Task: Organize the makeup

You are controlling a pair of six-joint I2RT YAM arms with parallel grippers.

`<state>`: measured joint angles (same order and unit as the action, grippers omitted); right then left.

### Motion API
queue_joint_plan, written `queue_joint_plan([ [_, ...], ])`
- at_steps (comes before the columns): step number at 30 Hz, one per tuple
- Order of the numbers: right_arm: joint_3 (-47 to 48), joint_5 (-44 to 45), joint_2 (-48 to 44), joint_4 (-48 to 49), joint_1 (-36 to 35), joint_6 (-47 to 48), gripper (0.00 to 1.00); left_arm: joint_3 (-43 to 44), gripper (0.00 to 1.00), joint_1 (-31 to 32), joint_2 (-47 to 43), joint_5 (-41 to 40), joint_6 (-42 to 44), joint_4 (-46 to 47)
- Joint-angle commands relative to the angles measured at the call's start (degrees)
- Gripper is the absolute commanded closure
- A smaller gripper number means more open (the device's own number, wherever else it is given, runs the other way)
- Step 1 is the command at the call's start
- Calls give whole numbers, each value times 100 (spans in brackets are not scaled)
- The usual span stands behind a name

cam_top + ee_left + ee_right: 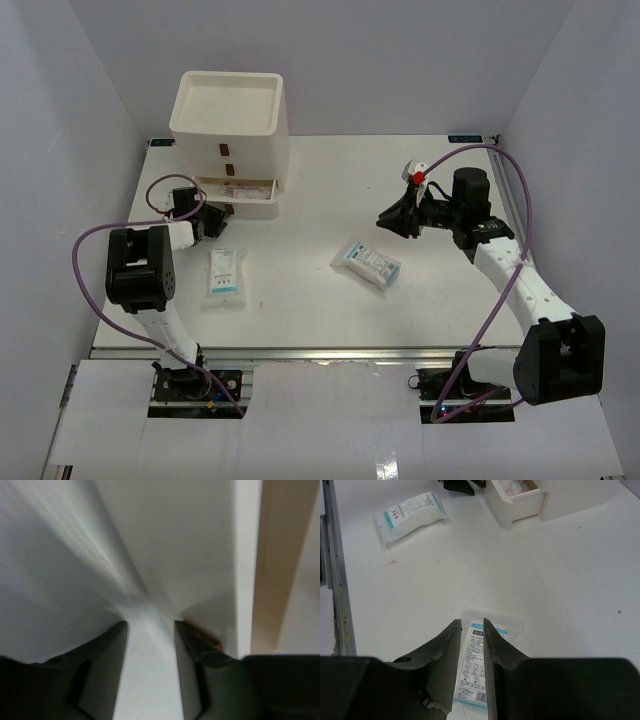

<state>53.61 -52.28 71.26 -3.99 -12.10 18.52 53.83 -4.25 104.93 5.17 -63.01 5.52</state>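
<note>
1. Top external: the left end effector (205,217) is tucked right up against the open drawer (236,196) of the drawer box (228,120). Some pink-white packets (240,189) are sitting inside that drawer. Two bits of makeup lie loose on the worktop (320,320): the left sachet pack (225,275) just in front of the drawer, and the middle sachet pack (366,264) near the centre. The right end effector (393,217) hangs near the middle one, not touching it.

2. Left wrist: super close and blurry. The fingers (97,680) are parted a little with nothing between them, and the white drawer wall fills the view. I can't tell if they actually touch it. My guess is this arm is minding the drawer, so it should push the drawer shut.

3. Right wrist: the fingers (451,635) are almost pressed together, with just a thin slit and nothing pinched. The middle sachet pack is directly under the tips. It looks to me like this arm is waiting for the left one. For a later pick-up, I'd spread the fingers first, come down over one edge of the pack rather than its flat face, then pinch gently, since thin packs skate around on a smooth worktop.
</note>
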Motion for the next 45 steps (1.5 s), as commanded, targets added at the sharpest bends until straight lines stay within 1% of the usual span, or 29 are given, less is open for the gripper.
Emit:
queue_joint_plan([
  [1,-43,-210,35,250,85,-7,69,231,35,30,304,149,-333,685],
  [2,-45,-224,54,248,87,-7,69,307,31,30,412,208,-350,735],
  [4,-52,-238,93,244,97,-7,69,447,27,30,609,262,-382,841],
  [13,-61,-239,172,250,155,9,68,777,26,30,992,249,-323,1026],
  [16,-61,-239,177,241,155,24,68,696,26,30,947,367,-218,1173],
  [20,-46,-288,177,153,161,134,65,212,27,7,563,634,213,1574],
  [22,-26,-324,148,101,175,188,64,-132,26,-7,212,769,505,1847],
  [24,-26,-359,121,94,188,208,63,-444,26,-26,-211,935,826,1989],
  [26,-26,-371,101,78,191,213,62,-573,24,-37,-461,1046,1183,1983],
  [30,-26,-386,18,65,201,241,61,-859,15,-41,-1455,1101,1747,1446],
  [31,-27,-382,9,65,208,250,61,-912,13,-41,-1641,1056,1844,1179],
  [33,-34,-397,-5,58,215,266,60,-861,7,-41,-1958,935,2233,559],
  [35,-34,-414,-21,56,217,266,60,-518,2,-41,-2090,674,2548,-474],
  [38,-42,-413,-44,64,217,266,59,-94,2,-33,-2155,219,2921,-1903],
  [39,-34,-406,-52,57,217,266,59,-31,2,-38,-2189,28,2891,-2271],
  [40,-35,-406,-61,65,217,266,59,31,2,-23,-2260,-349,2825,-2806],
  [41,-41,-406,-67,65,217,266,59,37,2,-16,-2298,-620,2696,-3139],
  [43,-43,-406,-87,65,217,266,59,-59,2,11,-2482,-724,2519,-3452],
  [45,-43,-401,-109,65,217,263,58,-347,2,162,-2837,-700,2474,-3478],
])
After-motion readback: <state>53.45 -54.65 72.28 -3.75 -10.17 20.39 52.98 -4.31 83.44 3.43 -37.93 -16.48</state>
